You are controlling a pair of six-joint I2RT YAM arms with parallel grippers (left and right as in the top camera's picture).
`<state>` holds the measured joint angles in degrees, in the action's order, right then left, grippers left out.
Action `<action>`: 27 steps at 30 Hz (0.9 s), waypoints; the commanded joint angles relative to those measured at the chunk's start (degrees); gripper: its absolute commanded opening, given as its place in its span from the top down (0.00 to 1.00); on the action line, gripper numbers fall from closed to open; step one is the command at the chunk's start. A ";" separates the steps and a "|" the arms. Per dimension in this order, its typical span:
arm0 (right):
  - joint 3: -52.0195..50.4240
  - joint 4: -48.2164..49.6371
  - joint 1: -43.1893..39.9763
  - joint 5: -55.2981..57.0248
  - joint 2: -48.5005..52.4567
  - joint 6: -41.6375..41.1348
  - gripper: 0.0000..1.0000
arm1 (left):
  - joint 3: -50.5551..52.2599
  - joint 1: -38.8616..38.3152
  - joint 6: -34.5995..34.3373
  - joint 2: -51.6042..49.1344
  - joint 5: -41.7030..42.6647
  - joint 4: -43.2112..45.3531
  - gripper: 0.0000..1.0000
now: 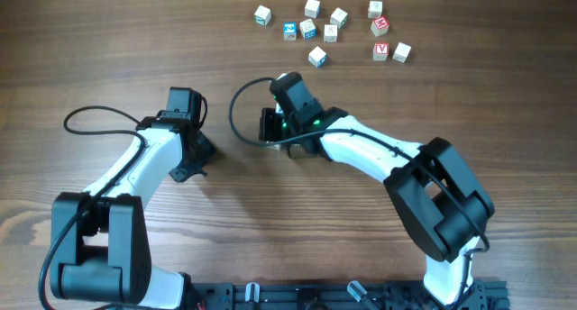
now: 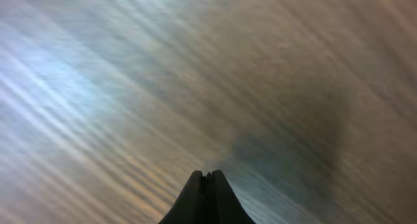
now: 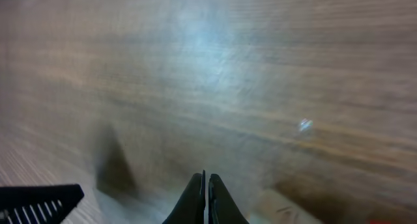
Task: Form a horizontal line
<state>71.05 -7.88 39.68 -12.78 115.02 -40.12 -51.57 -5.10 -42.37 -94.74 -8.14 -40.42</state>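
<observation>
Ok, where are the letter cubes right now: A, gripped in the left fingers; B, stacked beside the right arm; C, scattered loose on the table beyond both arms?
C: the letter cubes lie spread loose on the table; the left fingers and right fingers are shut on nothing.

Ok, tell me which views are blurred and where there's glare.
Overhead: sharp, evenly lit, cubes crisp. Left wrist: table streaked with blur, pale glare upper left, shadow right of the shut left gripper. Right wrist: soft blur, glare patch above the shut right gripper.
</observation>
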 commanded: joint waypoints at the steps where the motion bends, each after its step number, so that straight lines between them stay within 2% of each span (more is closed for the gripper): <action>1: 0.74 -0.31 1.29 2.36 -0.70 2.54 0.95 | 0.31 3.58 -0.13 1.29 -7.48 -2.23 0.96; 9: 0.74 -5.86 1.25 6.03 -0.70 2.49 0.95 | 0.31 12.90 -0.11 2.82 -4.90 -2.97 0.96; 15: 0.74 -6.56 1.22 5.51 -0.70 5.25 0.95 | 0.31 13.11 -0.11 2.82 -4.92 -2.95 0.96; 27: 0.74 -6.21 -0.76 5.05 -0.72 5.75 0.95 | 0.31 13.11 -0.11 2.82 -4.70 -2.93 0.92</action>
<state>71.05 -14.50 38.94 -8.45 115.02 -35.64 -51.57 7.57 -42.37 -92.92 -13.41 -43.31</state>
